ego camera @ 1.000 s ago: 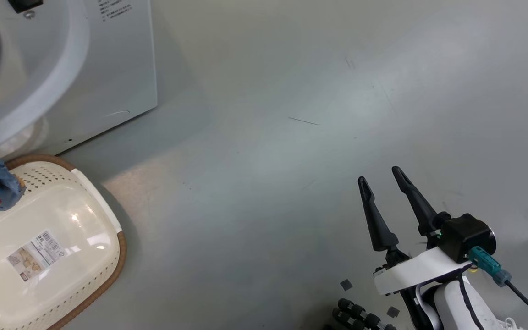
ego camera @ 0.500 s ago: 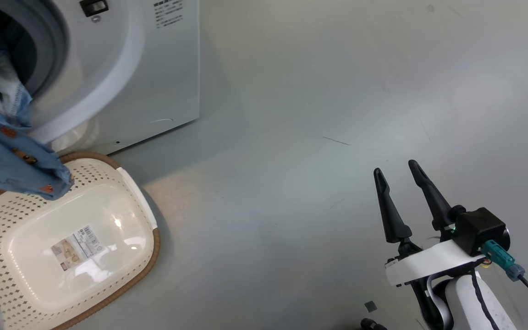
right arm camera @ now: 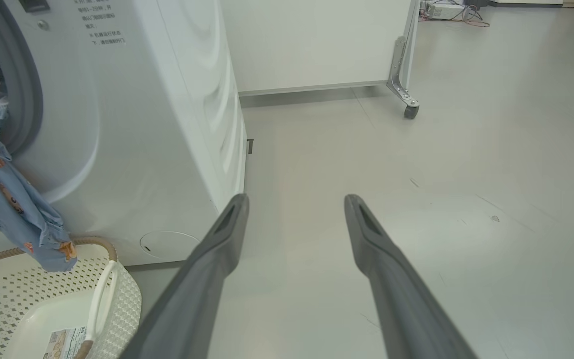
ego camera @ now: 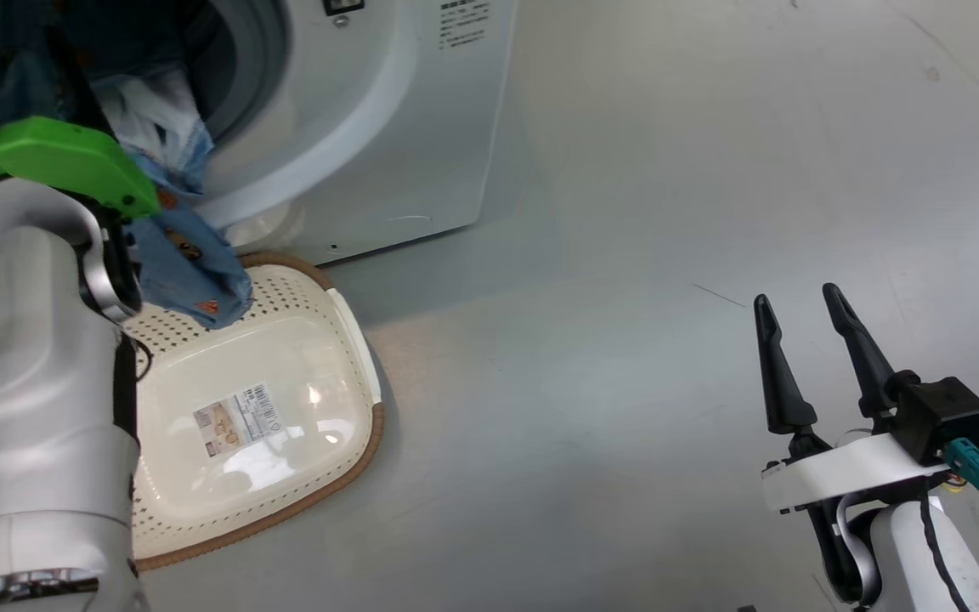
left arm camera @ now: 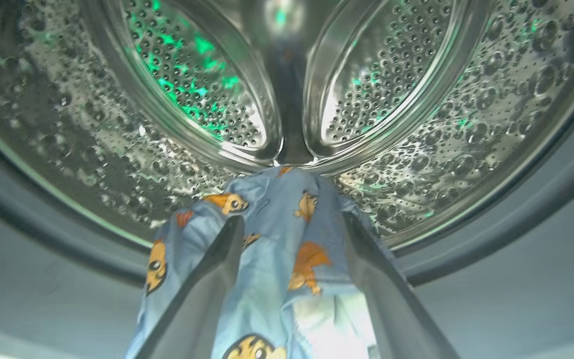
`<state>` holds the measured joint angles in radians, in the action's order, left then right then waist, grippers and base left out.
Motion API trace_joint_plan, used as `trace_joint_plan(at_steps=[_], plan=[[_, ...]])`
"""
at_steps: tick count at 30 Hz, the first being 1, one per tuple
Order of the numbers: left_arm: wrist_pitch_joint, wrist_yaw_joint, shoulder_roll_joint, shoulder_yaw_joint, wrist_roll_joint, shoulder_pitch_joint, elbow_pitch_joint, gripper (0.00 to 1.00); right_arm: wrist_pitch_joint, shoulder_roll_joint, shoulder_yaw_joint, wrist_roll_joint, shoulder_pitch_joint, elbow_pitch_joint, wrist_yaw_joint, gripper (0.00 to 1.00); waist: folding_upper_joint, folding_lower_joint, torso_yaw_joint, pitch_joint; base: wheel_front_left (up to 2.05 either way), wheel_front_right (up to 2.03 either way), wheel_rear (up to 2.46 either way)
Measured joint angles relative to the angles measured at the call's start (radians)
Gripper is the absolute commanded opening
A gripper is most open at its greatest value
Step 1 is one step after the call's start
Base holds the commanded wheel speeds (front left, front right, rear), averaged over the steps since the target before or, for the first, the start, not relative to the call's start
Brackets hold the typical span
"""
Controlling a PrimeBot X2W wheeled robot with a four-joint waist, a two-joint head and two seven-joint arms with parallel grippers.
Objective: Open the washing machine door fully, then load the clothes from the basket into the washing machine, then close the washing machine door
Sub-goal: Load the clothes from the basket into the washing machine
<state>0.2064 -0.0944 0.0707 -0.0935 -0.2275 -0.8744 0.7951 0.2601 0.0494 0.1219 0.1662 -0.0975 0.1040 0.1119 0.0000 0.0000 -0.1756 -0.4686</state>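
From the head we looked down on the floor, with the washing machine at far left, the basket near left and the right gripper near right. Our left wrist camera sat very close at the machine's mouth, facing along the left gripper into the drum, the clothes draped right before the lens. Our right wrist camera sat low, facing across the floor past the machine's right side to a far white panel. It shared the machine's front, the hanging clothes and the basket with the head view.
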Motion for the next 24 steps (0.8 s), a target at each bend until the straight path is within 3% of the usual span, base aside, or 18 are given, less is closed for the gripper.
trace_joint_plan(at_steps=[4, 13, 24], plan=[[0.016, 0.008, -0.035, 0.006, -0.008, 0.074, -0.031, 1.0, 0.0, 0.016, -0.02, -0.012, -0.002, -0.004, 0.0, 1.0, 0.0, 0.0, 0.052, 0.004, 0.0, 0.0, 0.0], [0.042, 0.052, -0.039, 0.041, -0.011, 0.26, -0.117, 1.0, 0.0, 0.02, -0.037, -0.031, -0.002, 0.0, 0.001, 1.0, 0.0, 0.0, 0.157, 0.016, 0.0, 0.0, 0.0], [0.043, 0.103, -0.049, 0.085, -0.059, 0.481, -0.217, 1.0, 0.0, 0.021, -0.04, -0.043, 0.004, 0.005, 0.002, 1.0, 0.0, 0.0, 0.222, 0.058, 0.0, 0.0, 0.0]])
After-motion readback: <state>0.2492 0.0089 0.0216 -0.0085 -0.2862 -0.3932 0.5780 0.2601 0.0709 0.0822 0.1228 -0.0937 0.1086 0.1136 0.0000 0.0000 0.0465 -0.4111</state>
